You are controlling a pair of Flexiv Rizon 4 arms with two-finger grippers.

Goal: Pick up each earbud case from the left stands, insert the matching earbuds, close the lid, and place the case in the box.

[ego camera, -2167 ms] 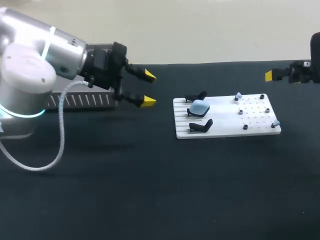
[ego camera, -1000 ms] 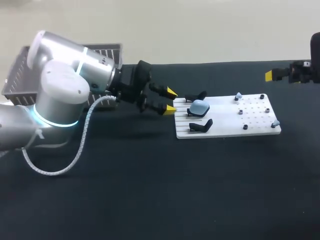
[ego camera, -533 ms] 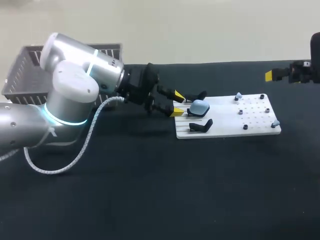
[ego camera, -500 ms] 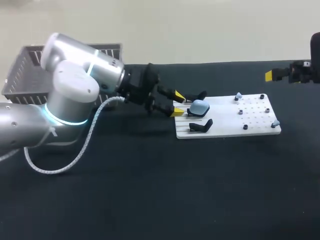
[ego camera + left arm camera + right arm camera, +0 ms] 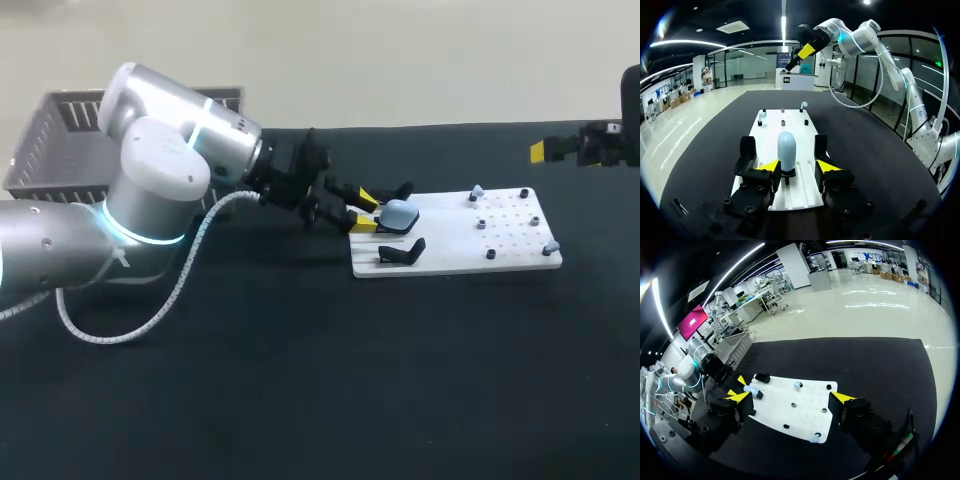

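a black table (image 5: 300,380) carries a white board (image 5: 455,240) right of its middle, and a grey mesh box (image 5: 50,150) sits at its far left corner. at the board's left end, black stands (image 5: 402,252) stand in a row, and the middle one holds a pale blue earbud case (image 5: 399,213), lid shut. the left gripper (image 5: 365,212) is at that end, its claw half open, one yellow tip on each side of the case and gripping it. two small pale blue earbuds (image 5: 476,191) stand on the board's right half. the right gripper (image 5: 791,397) hangs wide open over the table's far right edge, holding nothing.
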